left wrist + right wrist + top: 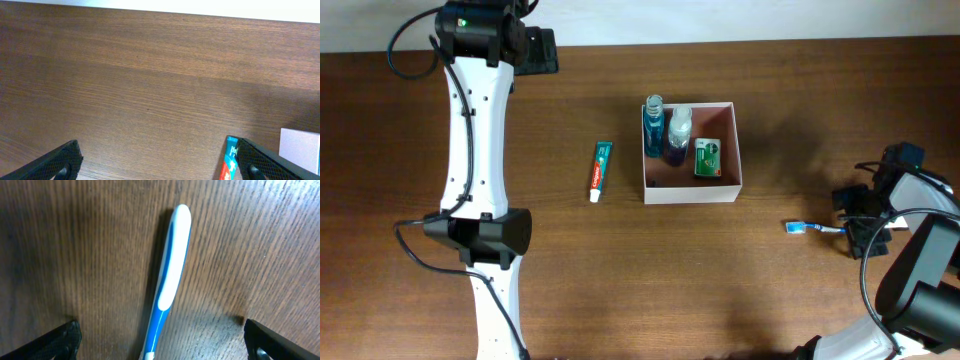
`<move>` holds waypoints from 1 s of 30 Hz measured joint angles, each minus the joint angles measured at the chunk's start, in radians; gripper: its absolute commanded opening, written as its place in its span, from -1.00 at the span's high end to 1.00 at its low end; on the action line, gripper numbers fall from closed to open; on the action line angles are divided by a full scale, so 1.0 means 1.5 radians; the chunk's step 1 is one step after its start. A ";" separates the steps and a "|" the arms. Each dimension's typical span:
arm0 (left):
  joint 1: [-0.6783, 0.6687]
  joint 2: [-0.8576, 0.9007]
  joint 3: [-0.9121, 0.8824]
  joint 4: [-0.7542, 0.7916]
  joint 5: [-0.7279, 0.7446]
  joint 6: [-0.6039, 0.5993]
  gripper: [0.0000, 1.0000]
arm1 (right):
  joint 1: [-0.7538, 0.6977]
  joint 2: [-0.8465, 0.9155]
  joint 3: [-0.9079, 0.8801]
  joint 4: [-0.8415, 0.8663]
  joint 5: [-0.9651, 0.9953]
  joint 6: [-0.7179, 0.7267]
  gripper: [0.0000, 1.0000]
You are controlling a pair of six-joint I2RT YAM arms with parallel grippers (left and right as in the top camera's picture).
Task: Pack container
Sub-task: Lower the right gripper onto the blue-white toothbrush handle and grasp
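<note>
You see the container (690, 194) in the middle of the desk (740, 300), nearer the far edge, your right gripper (161, 342) by the right edge spread wide apart around a toothbrush (171, 272), not touching it, and your left gripper (161, 165) near the far edge spread wide too.

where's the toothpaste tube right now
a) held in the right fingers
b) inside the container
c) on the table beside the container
c: the toothpaste tube lies flat on the table, apart from the container and touching no fingers.
</note>
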 measured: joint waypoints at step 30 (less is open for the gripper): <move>0.000 0.000 0.000 0.000 0.000 0.000 -0.99 | 0.000 -0.004 -0.018 0.024 0.015 0.000 -0.97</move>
